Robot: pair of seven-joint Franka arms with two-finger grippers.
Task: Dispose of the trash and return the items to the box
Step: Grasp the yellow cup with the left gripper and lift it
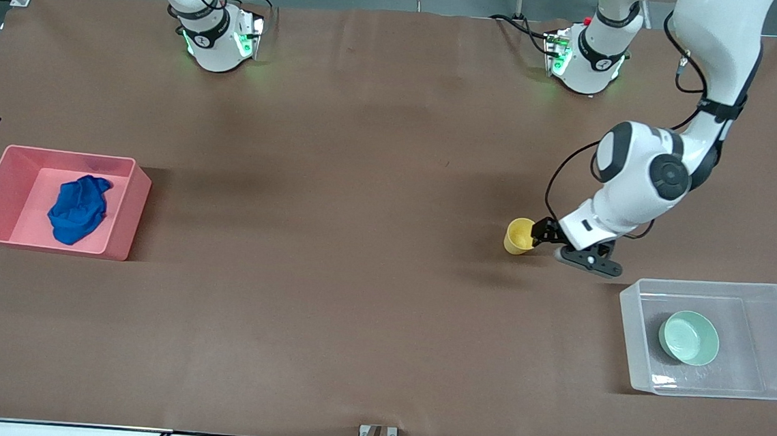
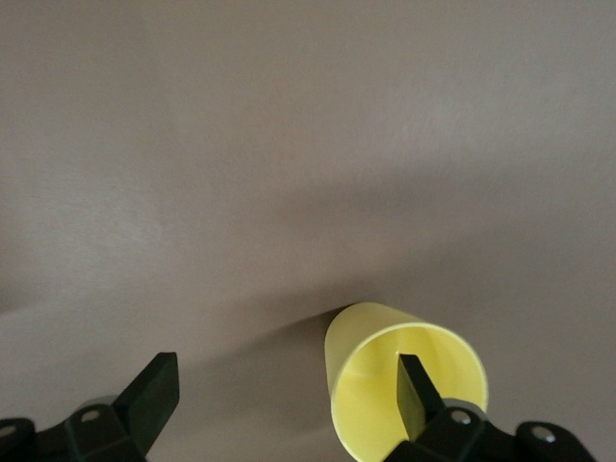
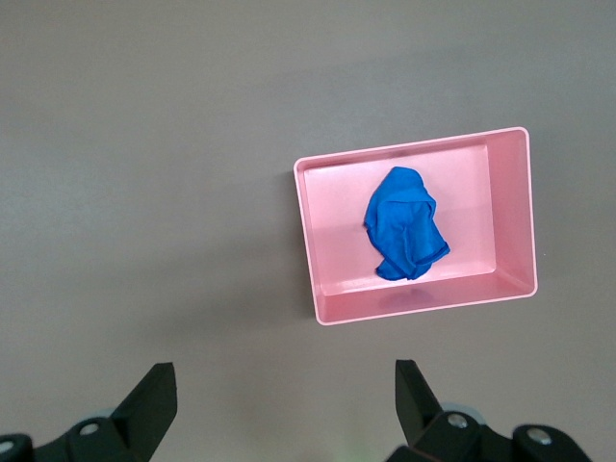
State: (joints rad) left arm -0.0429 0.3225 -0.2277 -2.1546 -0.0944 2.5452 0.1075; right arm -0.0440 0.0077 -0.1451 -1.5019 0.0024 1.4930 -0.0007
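The yellow cup [image 1: 517, 236] sits on the brown table, farther from the front camera than the clear box [image 1: 634, 344]. My left gripper [image 1: 539, 234] is still above the cup and open. In the left wrist view the cup's [image 2: 371, 337] mouth faces the left gripper [image 2: 286, 361]; one finger overlaps the mouth from above and the other stands well clear outside it. The mint-green bowl [image 1: 688, 337] lies in the box. The blue trash [image 1: 78, 208] [image 3: 404, 223] lies inside the pink bin [image 1: 65, 153]. My right gripper [image 3: 284, 371] hangs open and empty, high over the table near that bin [image 3: 414, 149].
The pink bin stands at the right arm's end of the table and the clear box at the left arm's end. Both arm bases [image 1: 219, 42] [image 1: 587, 61] stand along the table edge farthest from the front camera. Bare brown tabletop [image 1: 359, 243] spreads between the two containers.
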